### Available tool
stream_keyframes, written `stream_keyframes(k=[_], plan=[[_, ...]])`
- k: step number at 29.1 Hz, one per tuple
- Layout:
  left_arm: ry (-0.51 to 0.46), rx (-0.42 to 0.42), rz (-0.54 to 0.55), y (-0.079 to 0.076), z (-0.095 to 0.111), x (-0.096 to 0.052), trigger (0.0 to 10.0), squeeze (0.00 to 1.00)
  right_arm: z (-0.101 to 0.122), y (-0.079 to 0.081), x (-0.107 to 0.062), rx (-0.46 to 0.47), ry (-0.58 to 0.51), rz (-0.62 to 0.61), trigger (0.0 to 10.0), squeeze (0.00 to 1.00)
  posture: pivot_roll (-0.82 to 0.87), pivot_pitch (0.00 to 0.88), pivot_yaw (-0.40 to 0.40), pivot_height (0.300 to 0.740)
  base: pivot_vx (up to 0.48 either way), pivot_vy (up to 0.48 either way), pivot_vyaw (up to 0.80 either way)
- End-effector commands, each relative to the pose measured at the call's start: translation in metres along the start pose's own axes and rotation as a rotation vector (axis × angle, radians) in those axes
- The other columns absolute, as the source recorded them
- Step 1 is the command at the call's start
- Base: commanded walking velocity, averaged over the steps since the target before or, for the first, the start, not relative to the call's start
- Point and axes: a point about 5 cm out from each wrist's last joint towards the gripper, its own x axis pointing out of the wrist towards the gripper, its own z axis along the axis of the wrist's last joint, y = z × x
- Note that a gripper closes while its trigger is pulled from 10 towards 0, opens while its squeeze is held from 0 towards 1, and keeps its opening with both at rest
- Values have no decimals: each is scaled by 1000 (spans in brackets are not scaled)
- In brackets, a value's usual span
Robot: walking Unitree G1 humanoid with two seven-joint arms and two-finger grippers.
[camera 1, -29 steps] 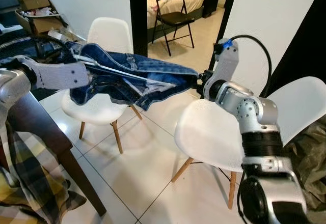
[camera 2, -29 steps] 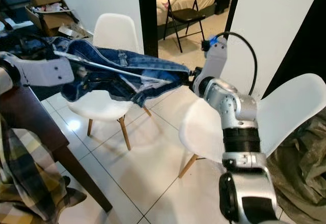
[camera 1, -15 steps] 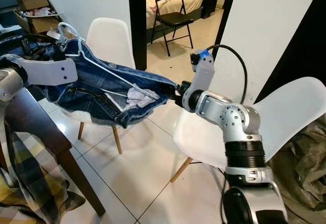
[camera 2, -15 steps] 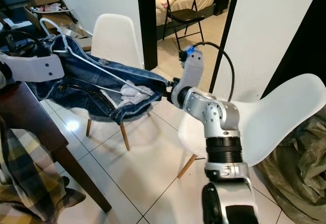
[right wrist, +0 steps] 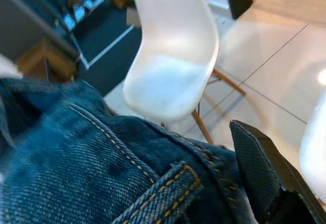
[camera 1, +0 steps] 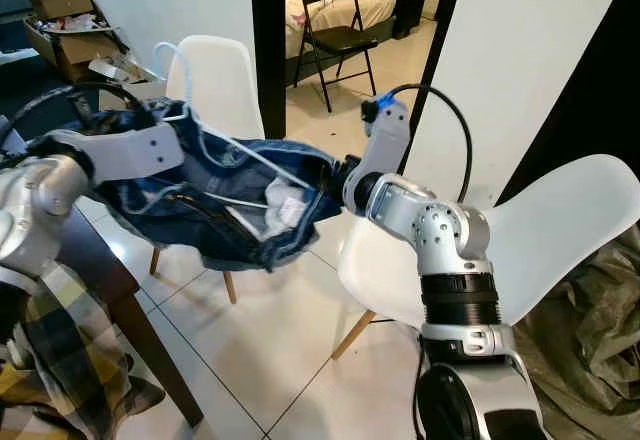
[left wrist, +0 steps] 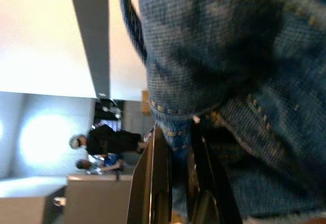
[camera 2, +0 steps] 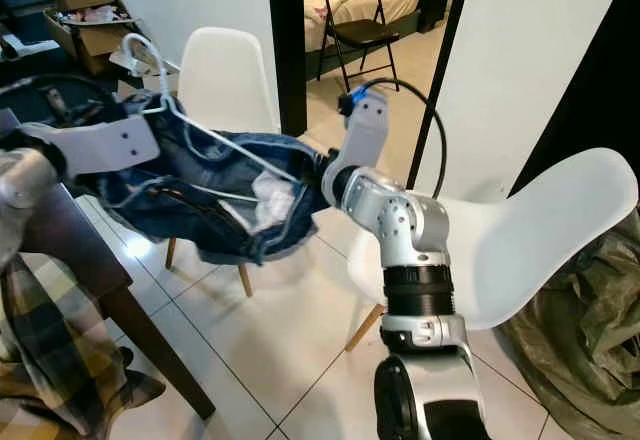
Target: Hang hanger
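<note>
I hold blue jeans (camera 1: 215, 215) on a white hanger (camera 1: 232, 143) up between my grippers. My left gripper (left wrist: 175, 183) pinches the jeans; my right gripper (camera 1: 340, 172) pinches their other end.

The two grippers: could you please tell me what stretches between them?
In the left eye view, the blue jeans sag between the left gripper and right gripper, with a white hanger threaded through them.
</note>
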Motion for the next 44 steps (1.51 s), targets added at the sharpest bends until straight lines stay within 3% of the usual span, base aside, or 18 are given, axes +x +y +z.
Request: stream_keyframes(k=[1, 7, 10, 13, 16, 19, 21, 23, 28, 39, 41, 42, 43, 44], plan=[[-22, -24, -7, -3, 9, -1, 10000, 0, 11, 4, 0, 6, -58, -9, 10000, 0, 65, 52, -50, 740, 0, 0, 0], [-58, -93, -23, -12, 25, 0, 10000, 0, 19, 15, -1, -4, -96, 11, 10000, 0, 63, 50, -46, 740, 0, 0, 0], [-89, -142, -56, -23, 38, 1, 10000, 0, 11, 36, -3, -59, -67, 115, 10000, 0, 62, 51, -43, 740, 0, 0, 0], [-96, -160, -64, -26, 42, 1, 10000, 0, 4, 45, -4, -69, -43, 165, 10000, 0, 61, 49, -42, 740, 0, 0, 0], [-107, -210, -78, -33, 53, 1, 10000, 0, -5, 69, -10, 38, -11, 314, 10000, 0, 60, 48, -40, 740, 0, 0, 0], [-112, -226, -84, -36, 58, 0, 10000, 0, -2, 74, -12, 117, -21, 351, 10000, 0, 60, 48, -39, 740, 0, 0, 0], [-111, -231, -91, -38, 59, 0, 10000, 0, 2, 72, -11, 127, -38, 339, 10000, 0, 59, 44, -36, 740, 0, 0, 0], [-98, -227, -98, -40, 58, -1, 10000, 0, 7, 54, -6, 116, -57, 258, 10000, 0, 60, 43, -35, 740, 0, 0, 0], [-54, -213, -95, -39, 50, -3, 10000, 0, 16, 33, -6, 136, -82, 188, 10000, 0, 62, 43, -33, 740, 0, 0, 0], [2, -245, -69, -39, 46, -4, 10000, 0, 7, 51, -8, 166, -48, 220, 10000, 0, 64, 43, -30, 740, 0, 0, 0], [34, -250, -45, -35, 40, -4, 10000, 0, 7, 44, -7, 148, -51, 187, 10000, 0, 66, 44, -31, 740, 0, 0, 0], [79, -250, -12, -29, 30, -5, 10000, 0, 10, 31, -6, 129, -67, 132, 10000, 0, 67, 46, -33, 740, 0, 0, 0], [79, -250, -12, -29, 30, -5, 10000, 0, 10, 31, -6, 129, -67, 132, 10000, 0, 67, 46, -33, 740, 0, 0, 0], [136, -273, 48, -22, 18, -7, 10000, 0, 16, 16, -5, 100, -96, 68, 10000, 0, 68, 46, -35, 740, 0, 0, 0]])
